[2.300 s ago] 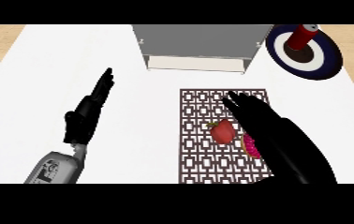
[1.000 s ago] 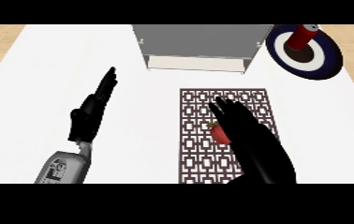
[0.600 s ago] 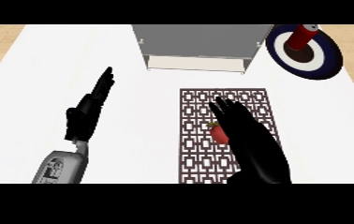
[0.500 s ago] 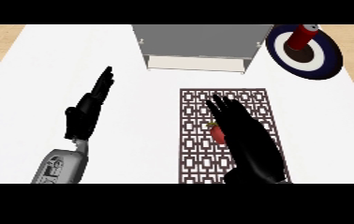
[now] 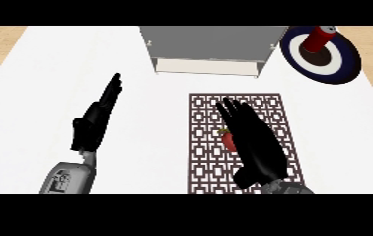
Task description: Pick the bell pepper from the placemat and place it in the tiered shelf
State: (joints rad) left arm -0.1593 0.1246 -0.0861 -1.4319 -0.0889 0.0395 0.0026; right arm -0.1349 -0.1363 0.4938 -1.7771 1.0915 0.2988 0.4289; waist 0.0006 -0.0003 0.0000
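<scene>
You have one tiered shelf (image 5: pixel 211 47) at the counter's far edge, open side toward you, ready to receive. One placemat (image 5: pixel 207 131) lies nearer. One plate (image 5: pixel 331 64) sits at the far right corner. Right hand (image 5: pixel 251 141), fingers extended, covers one bell pepper (image 5: pixel 226 138) mid-mat, likely pre-grasp. Left hand (image 5: pixel 94 121) rests open at left.

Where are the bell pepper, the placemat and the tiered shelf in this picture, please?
bell pepper (image 5: pixel 226 139): head view, red sliver showing left of the right hand.
placemat (image 5: pixel 207 167): head view, bare patterned part at lower left.
tiered shelf (image 5: pixel 211 41): head view, grey top surface.
</scene>
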